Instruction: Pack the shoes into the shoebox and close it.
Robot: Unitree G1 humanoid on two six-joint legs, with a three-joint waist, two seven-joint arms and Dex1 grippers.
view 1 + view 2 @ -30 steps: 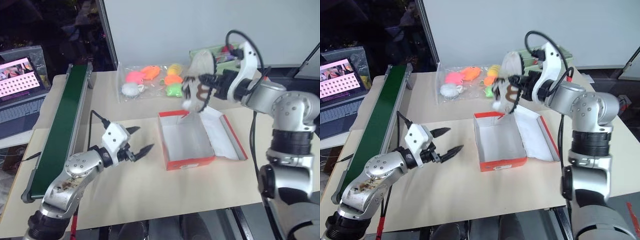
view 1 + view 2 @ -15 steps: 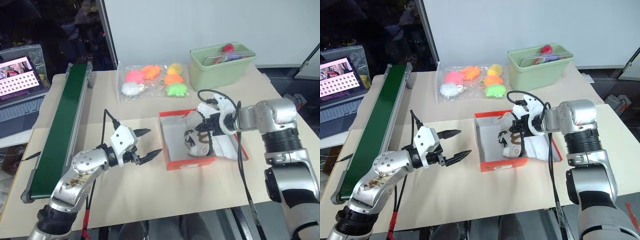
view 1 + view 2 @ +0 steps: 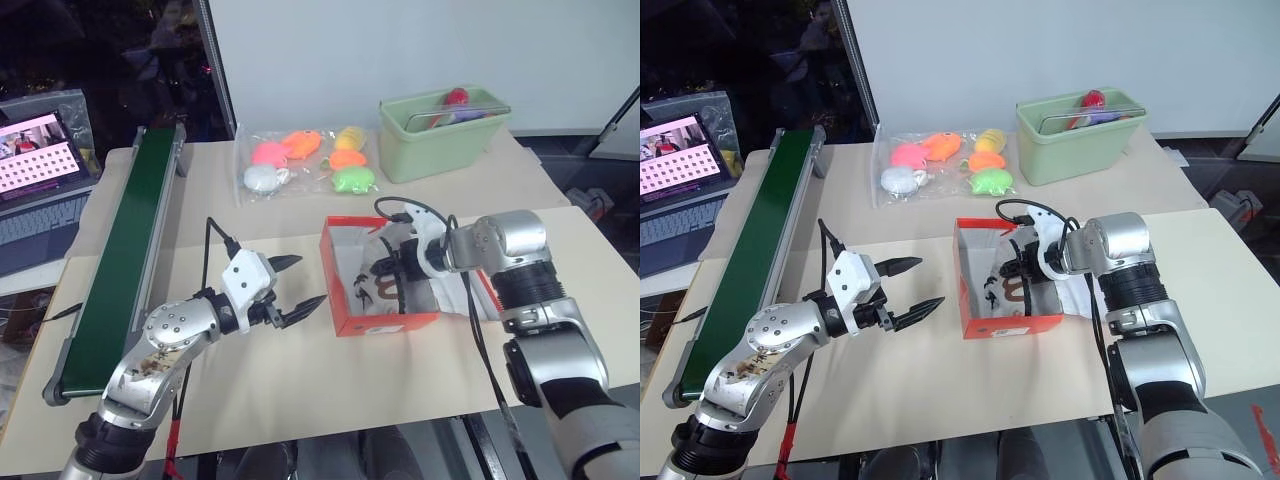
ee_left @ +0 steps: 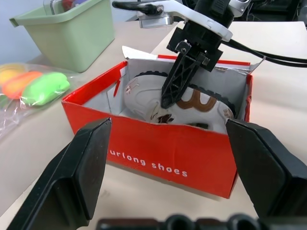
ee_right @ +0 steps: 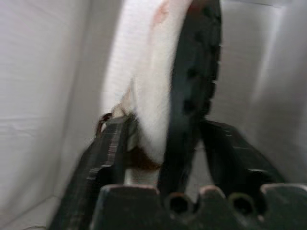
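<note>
The red shoebox [image 3: 388, 322] stands open mid-table, its flat lid [image 3: 478, 292] lying out to the right. A cream shoe [image 4: 144, 93] with brown laces lies on its side inside the box, sole toward the lid. My right gripper [image 3: 392, 280] reaches down into the box. In the right wrist view its fingers [image 5: 112, 143] stand apart on either side of the shoe [image 5: 148, 72], so the gripper is open. My left gripper [image 3: 310, 280] hovers open just left of the box, level with its red front wall [image 4: 158, 158], holding nothing.
A long green conveyor belt [image 3: 120, 250] runs along the table's left side, with a laptop [image 3: 40, 150] beyond it. A clear bag of coloured plastic toys [image 3: 305, 160] and a pale green tub [image 3: 445, 130] sit at the back.
My right gripper brought the shoe down from high over the table's back into the box, and its fingers have spread apart. The left arm has stayed nearly still.
</note>
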